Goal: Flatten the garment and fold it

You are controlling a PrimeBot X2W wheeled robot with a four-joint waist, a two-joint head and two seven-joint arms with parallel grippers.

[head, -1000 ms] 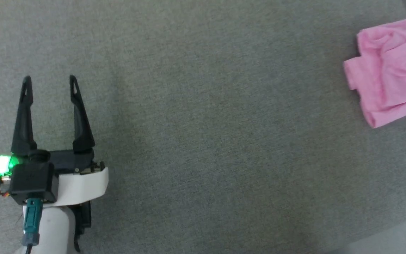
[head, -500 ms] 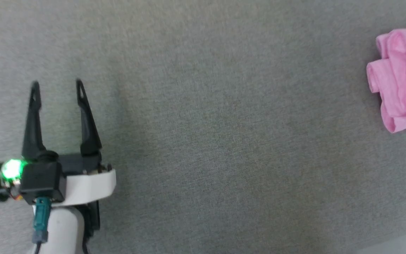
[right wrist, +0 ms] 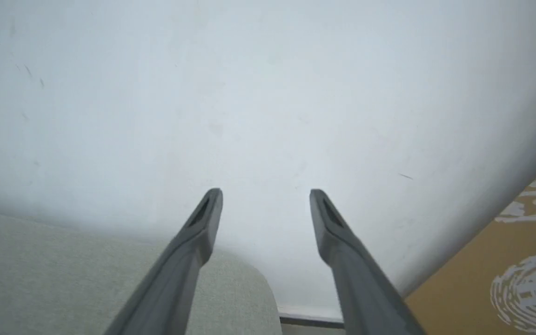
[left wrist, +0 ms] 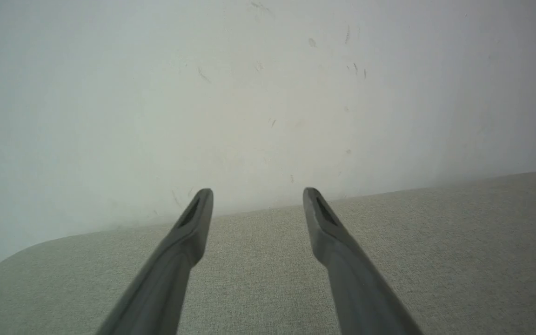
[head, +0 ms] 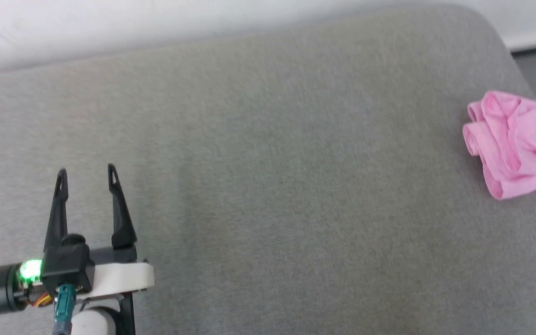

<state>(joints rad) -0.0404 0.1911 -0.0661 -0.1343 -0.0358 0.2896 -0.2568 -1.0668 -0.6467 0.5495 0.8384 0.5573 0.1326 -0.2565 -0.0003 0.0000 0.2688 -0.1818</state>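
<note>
You've got the loosely folded light-pink thin cloth garment [head: 514, 144] at 3 o'clock in head view. It lies bundled near the rounded corner of the grey woven fabric surface [head: 268, 186]. L gripper [head: 87, 170] w/ 2 long dark fingers sits at 8 o'clock, well apart from it, jaws spread wide, nothing between. R gripper [right wrist: 265, 191] in its wrist view: jaws likewise apart & empty, pointing at the white wall [right wrist: 268, 93].

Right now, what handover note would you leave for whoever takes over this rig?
Left gripper: open, empty, over the grey padded surface, far from the garment.
Right gripper: open, empty, aimed at the white wall.
The garment: loosely folded bundle near the surface's right edge, partly out of the head view.
Done: garment loosely folded. Left: only bringing the arms back to rest.
</note>
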